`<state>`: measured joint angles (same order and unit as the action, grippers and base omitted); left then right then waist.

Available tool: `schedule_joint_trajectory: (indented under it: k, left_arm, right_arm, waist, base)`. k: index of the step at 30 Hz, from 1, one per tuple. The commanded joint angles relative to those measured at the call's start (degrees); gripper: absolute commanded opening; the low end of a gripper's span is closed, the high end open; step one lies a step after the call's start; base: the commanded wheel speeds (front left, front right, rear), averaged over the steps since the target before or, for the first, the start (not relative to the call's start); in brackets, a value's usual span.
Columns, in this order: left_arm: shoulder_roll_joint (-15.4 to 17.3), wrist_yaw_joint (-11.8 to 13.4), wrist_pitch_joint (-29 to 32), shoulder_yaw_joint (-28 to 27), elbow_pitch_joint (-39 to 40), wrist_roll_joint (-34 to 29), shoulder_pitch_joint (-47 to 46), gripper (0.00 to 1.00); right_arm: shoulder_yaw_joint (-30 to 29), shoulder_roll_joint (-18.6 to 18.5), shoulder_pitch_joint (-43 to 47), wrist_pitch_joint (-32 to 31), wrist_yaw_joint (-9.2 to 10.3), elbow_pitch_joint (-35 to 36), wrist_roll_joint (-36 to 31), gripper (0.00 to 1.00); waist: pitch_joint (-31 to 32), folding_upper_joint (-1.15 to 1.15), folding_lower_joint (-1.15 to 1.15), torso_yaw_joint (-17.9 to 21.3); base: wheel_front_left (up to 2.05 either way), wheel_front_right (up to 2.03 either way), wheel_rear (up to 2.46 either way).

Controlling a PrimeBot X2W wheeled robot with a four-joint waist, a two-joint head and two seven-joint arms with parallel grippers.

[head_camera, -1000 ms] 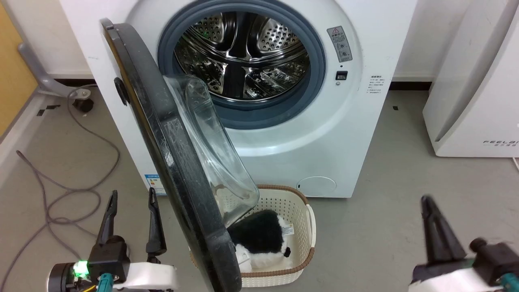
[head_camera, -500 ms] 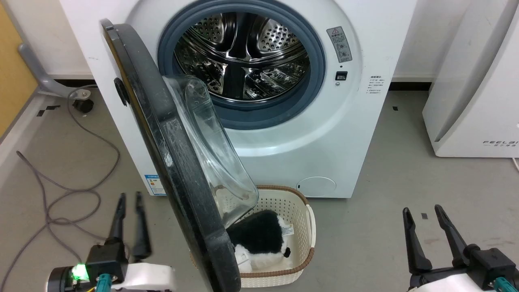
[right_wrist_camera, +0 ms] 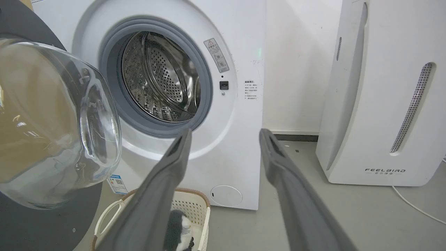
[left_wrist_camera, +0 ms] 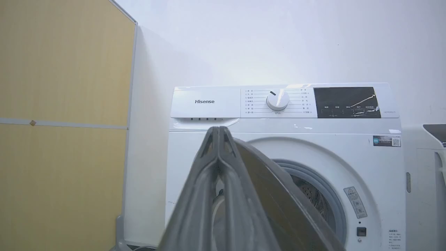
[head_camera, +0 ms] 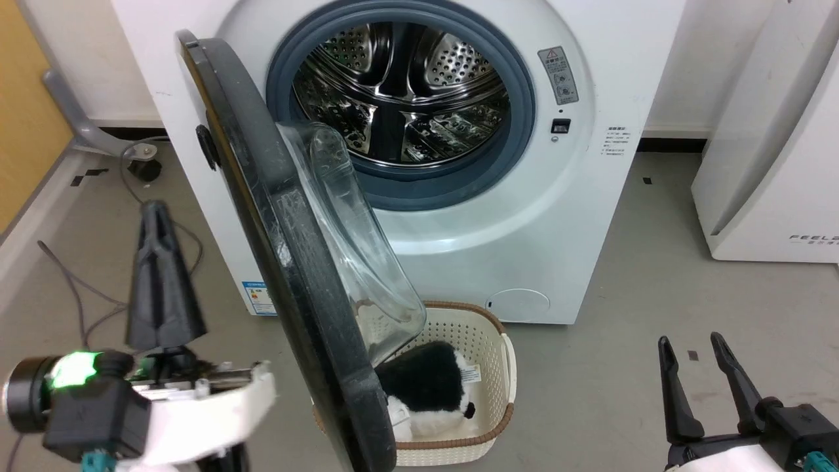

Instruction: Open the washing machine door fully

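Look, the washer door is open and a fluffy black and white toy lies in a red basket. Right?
No. The basket is cream with a brown rim, not red; the head view shows it. The rest holds: the washing machine door is open and the fluffy black and white toy lies in that basket.

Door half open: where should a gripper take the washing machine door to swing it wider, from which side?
Probably the washing machine door's black rim at its free near edge, from the front, jaws straddling its thickness: it stands edge-on toward the robot, a narrow band. The glass bowl bulges smoothly, a poor grip.
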<state>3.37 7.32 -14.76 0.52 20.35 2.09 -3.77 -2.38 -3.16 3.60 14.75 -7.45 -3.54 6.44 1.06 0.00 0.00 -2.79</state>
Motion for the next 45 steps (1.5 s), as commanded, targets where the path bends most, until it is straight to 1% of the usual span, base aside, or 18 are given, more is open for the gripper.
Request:
schedule_joint_trajectory:
  k: [1,6,11,14,22,29,32,36,42,43,45]
  left_arm:
    - [-0.1,-0.5,-0.2,1.1,1.3,-0.4,-0.7,0.0]
    - [-0.2,-2.5,-0.2,8.2,5.6,-1.8,-0.6,0.0]
    - [-0.2,-5.0,-0.2,15.5,6.5,-3.5,0.1,0.0]
    - [0.4,-6.4,-0.2,19.3,6.4,-4.4,1.1,0.0]
    - [2.5,-9.2,-0.2,26.5,2.7,-4.9,4.7,0.0]
    - [4.3,-10.5,-0.2,30.8,-3.4,-5.1,6.7,0.0]
    - [4.5,-10.6,-0.2,31.9,-6.3,-5.0,7.3,0.0]
    - [4.6,-9.3,-0.2,31.8,-10.6,-4.7,7.9,0.0]
    - [4.9,-7.5,-0.2,30.1,-15.3,-3.5,7.9,0.0]
    - [5.2,-6.7,-0.2,29.0,-16.2,-3.0,7.4,0.0]
    - [5.5,-6.4,-0.2,28.6,-16.2,-2.8,7.3,0.0]
  right_arm:
    - [-0.1,0.3,0.9,0.2,-0.03,0.2,0.2,1.0]
    - [0.0,0.3,1.2,0.2,-0.03,-0.4,0.3,1.0]
    - [-0.1,0.3,1.5,0.2,-0.03,-0.6,0.4,1.0]
    - [0.3,0.3,1.5,0.2,-0.03,-1.1,0.3,1.0]
    - [-0.1,0.3,1.5,0.2,-0.03,-2.2,0.1,1.0]
    - [-0.2,0.3,1.4,0.2,-0.03,-2.7,0.0,1.0]
    - [-0.1,0.3,1.3,0.2,-0.03,-2.9,-0.1,1.0]
    - [0.0,0.3,1.2,0.2,-0.03,-3.2,-0.1,1.0]
    - [-0.4,0.3,1.3,0.2,-0.03,-3.7,-0.1,1.0]
    - [-0.6,0.3,1.3,0.2,-0.03,-3.9,0.0,1.0]
    - [-0.8,0.3,1.3,0.2,-0.03,-4.0,0.0,1.0]
  waist:
    - [0.1,0.0,0.0,-0.2]
    - [0.1,0.0,0.0,-0.7]
    - [0.1,0.0,0.0,-1.6]
    - [0.0,0.0,0.0,-1.9]
    - [-0.3,0.0,0.0,-3.0]
    - [-0.6,0.0,0.0,-3.5]
    - [-0.8,0.0,0.0,-3.5]
    - [-1.1,0.0,0.0,-3.5]
    - [-1.6,0.0,0.0,-4.1]
    - [-1.6,0.0,0.0,-4.9]
    - [-1.7,0.0,0.0,-5.6]
  base:
    - [0.0,0.0,0.0]
    - [0.0,0.0,0.0]
    - [0.0,0.0,0.0]
    - [0.0,0.0,0.0]
    - [0.0,0.0,0.0]
    - [0.0,0.0,0.0]
    - [0.0,0.0,0.0]
    - [0.0,0.0,0.0]
    - [0.0,0.0,0.0]
    - [0.0,0.0,0.0]
    - [0.0,0.0,0.0]
